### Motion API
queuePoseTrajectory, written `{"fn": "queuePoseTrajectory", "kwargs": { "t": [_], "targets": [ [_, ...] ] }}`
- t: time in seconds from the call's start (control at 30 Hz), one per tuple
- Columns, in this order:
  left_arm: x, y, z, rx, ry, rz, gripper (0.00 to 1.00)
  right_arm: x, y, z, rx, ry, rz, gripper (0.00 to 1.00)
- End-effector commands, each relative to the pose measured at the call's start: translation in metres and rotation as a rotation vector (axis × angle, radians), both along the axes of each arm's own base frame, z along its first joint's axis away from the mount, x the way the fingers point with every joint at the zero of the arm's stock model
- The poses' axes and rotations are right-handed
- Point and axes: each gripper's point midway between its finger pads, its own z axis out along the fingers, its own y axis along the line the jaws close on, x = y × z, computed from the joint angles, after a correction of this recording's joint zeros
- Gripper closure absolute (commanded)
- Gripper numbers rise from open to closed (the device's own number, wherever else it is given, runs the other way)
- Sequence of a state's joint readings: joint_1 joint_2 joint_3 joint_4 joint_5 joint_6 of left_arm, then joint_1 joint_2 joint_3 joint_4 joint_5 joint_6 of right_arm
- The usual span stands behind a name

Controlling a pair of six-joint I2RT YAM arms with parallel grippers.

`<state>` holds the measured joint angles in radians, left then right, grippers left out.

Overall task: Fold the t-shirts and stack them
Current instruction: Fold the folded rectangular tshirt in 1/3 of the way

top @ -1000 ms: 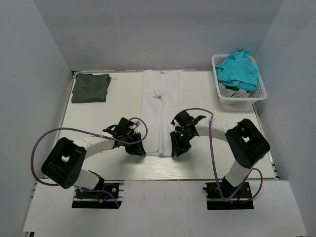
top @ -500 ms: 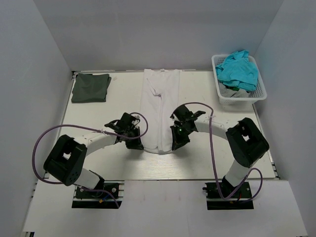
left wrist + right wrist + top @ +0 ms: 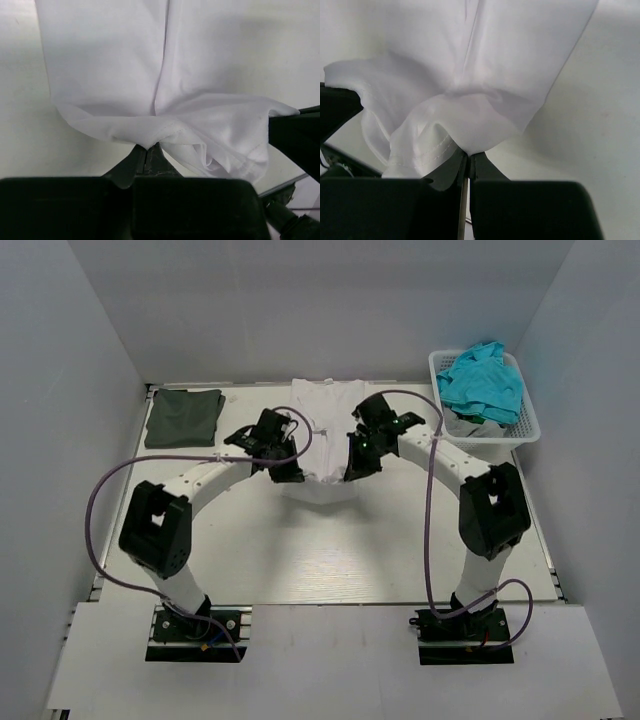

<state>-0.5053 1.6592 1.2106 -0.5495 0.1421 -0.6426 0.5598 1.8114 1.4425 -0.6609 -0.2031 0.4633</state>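
The left gripper (image 3: pixel 148 150) pinches the hemmed edge of the white t-shirt (image 3: pixel 210 65) — fingers closed on the cloth — which bunches in folds over the pale table (image 3: pixel 20 130).

Both arms stretch far forward from their bases and curve inward toward each other, elbows bowed outward. The left gripper (image 3: pixel 288 473) and the right gripper (image 3: pixel 353 472) sit near each other at the same depth, wrists tipped downward. Each has its jaws pressed together on a bunched edge of the white t-shirt (image 3: pixel 322 415), with no gap showing between the fingers.
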Motion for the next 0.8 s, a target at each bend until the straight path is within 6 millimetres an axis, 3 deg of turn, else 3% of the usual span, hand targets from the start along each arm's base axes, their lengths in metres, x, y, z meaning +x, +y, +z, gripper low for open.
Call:
{"fn": "queuePoseTrajectory", "kwargs": {
  "t": [0.0, 0.03, 0.1, 0.13, 0.17, 0.2, 0.23, 0.3, 0.37, 0.43, 0.5, 0.57, 0.6, 0.77],
  "targets": [
    [0.029, 0.012, 0.004, 0.053, 0.005, 0.069, 1.00, 0.031, -0.010, 0.011, -0.024, -0.011, -0.053, 1.00],
    [0.045, 0.012, 0.016, 0.040, -0.019, 0.086, 1.00, 0.038, -0.006, 0.013, -0.012, -0.015, -0.053, 1.00],
    [0.059, 0.015, 0.017, 0.047, -0.027, 0.110, 1.00, 0.050, -0.010, 0.009, -0.015, -0.006, -0.070, 1.00],
    [0.072, 0.017, 0.020, 0.047, -0.041, 0.116, 1.00, 0.066, -0.005, 0.020, 0.005, -0.042, -0.073, 1.00],
    [0.077, 0.015, 0.020, 0.051, -0.050, 0.105, 1.00, 0.070, -0.005, 0.021, 0.005, -0.038, -0.073, 1.00],
    [0.082, 0.016, 0.021, 0.040, -0.048, 0.108, 1.00, 0.079, -0.008, 0.012, -0.001, -0.025, -0.084, 1.00],
    [0.090, 0.015, 0.027, 0.029, -0.066, 0.101, 1.00, 0.091, 0.000, 0.026, 0.031, -0.063, -0.069, 1.00],
    [0.099, 0.011, 0.026, 0.028, -0.073, 0.084, 1.00, 0.099, 0.002, 0.014, 0.042, -0.034, -0.067, 1.00],
    [0.106, 0.006, 0.026, -0.006, -0.079, 0.072, 1.00, 0.109, 0.008, 0.021, 0.088, -0.054, -0.063, 1.00],
    [0.115, -0.003, 0.030, -0.045, -0.115, 0.057, 1.00, 0.116, 0.009, 0.016, 0.106, -0.046, -0.078, 1.00],
    [0.125, -0.009, 0.039, -0.066, -0.145, 0.051, 1.00, 0.123, 0.008, 0.015, 0.113, -0.057, -0.091, 1.00],
    [0.137, -0.008, 0.030, -0.059, -0.131, 0.060, 1.00, 0.131, 0.004, 0.017, 0.119, -0.067, -0.117, 1.00],
    [0.146, -0.011, 0.039, -0.063, -0.162, 0.048, 1.00, 0.135, 0.002, 0.018, 0.123, -0.071, -0.123, 1.00],
    [0.161, -0.016, 0.022, -0.058, -0.129, 0.034, 1.00, 0.143, -0.002, 0.005, 0.137, -0.051, -0.135, 1.00]
  ]
}}
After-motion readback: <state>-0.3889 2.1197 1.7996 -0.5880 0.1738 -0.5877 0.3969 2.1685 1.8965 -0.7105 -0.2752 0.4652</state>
